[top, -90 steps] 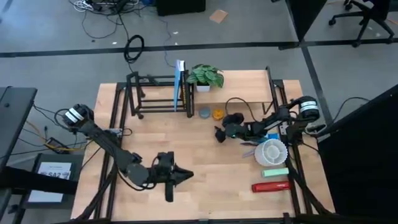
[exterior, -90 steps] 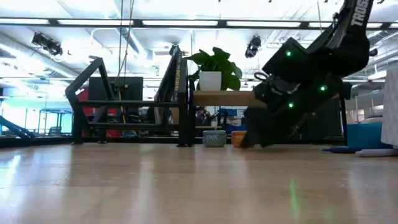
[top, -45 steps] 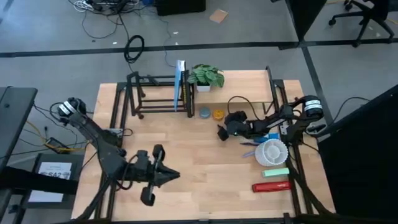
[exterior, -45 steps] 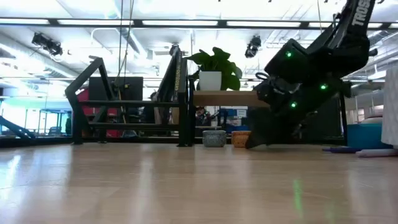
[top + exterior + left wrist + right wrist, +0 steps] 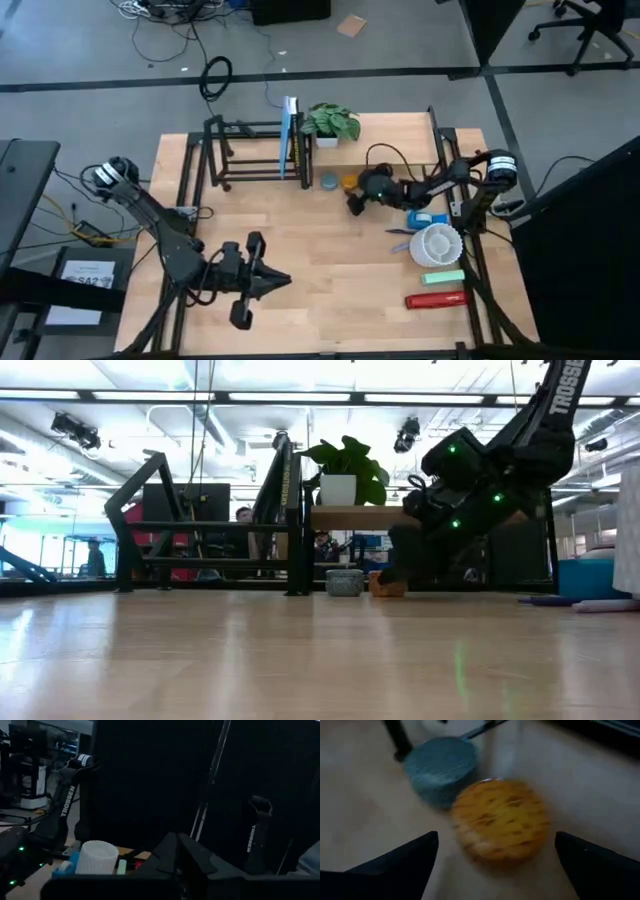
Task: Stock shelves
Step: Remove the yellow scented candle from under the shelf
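A small orange pot [image 5: 500,825] and a grey-blue pot [image 5: 440,767] stand on the table in front of the shelves. The wooden-topped stand [image 5: 395,140] carries a potted plant [image 5: 330,122]. To its left, the black rod rack [image 5: 245,152] holds an upright blue book [image 5: 290,135]. My right gripper [image 5: 495,870] is open, low over the table and just short of the orange pot [image 5: 349,183], with a finger out to either side and apart from it. My left gripper [image 5: 277,283] waits shut near the table's front left.
At the right side lie a white ribbed basket [image 5: 435,243], a blue thing [image 5: 425,220], a green block [image 5: 443,277] and a red pack [image 5: 435,299]. Black frame rails [image 5: 190,200] run along both table sides. Bare wood lies in the middle.
My right gripper has gone toward the table's far edge and a little left, closing on the orange pot. My left gripper drew back toward the table's left and then kept still.
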`<state>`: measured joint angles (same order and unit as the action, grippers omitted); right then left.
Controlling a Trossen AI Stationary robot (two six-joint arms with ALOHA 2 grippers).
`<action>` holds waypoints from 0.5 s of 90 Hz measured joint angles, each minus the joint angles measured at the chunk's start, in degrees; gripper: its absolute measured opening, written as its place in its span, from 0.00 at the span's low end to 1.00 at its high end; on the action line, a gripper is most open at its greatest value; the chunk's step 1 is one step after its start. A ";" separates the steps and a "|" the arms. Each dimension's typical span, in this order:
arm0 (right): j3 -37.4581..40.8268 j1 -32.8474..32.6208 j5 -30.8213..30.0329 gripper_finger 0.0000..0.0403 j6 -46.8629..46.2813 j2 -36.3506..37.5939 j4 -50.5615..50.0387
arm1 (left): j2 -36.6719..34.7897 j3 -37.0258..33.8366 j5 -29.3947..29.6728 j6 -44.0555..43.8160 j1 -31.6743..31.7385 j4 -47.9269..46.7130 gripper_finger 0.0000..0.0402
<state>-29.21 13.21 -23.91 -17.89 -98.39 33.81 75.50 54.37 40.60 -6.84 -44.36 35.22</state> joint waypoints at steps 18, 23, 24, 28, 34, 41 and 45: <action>0.00 1.71 2.72 0.91 0.74 0.00 1.98 | 0.00 0.00 -0.02 -0.05 0.00 -0.08 0.00; 0.00 2.01 4.89 0.91 1.30 0.00 3.27 | 0.00 0.00 -0.03 -0.06 0.00 -0.25 0.00; 0.00 2.02 5.17 0.91 1.39 0.00 3.48 | 0.00 0.00 -0.04 -0.06 0.00 -0.27 0.00; -0.02 2.04 5.74 0.91 1.66 0.00 4.01 | 0.00 0.00 -0.08 -0.06 0.00 -0.30 0.00; -0.24 2.02 5.73 0.91 1.67 0.00 4.03 | 0.00 0.00 -0.15 -0.06 0.00 -0.30 0.00; -0.33 2.04 5.66 0.91 1.69 0.00 4.03 | 0.00 0.00 -0.17 -0.06 0.00 -0.37 0.00; -0.34 2.02 5.13 0.91 1.71 0.00 3.96 | 0.00 0.00 -0.17 -0.06 0.00 -0.38 0.00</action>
<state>-29.55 15.22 -18.78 -16.18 -98.39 37.77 75.50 54.37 40.42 -6.90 -44.36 34.84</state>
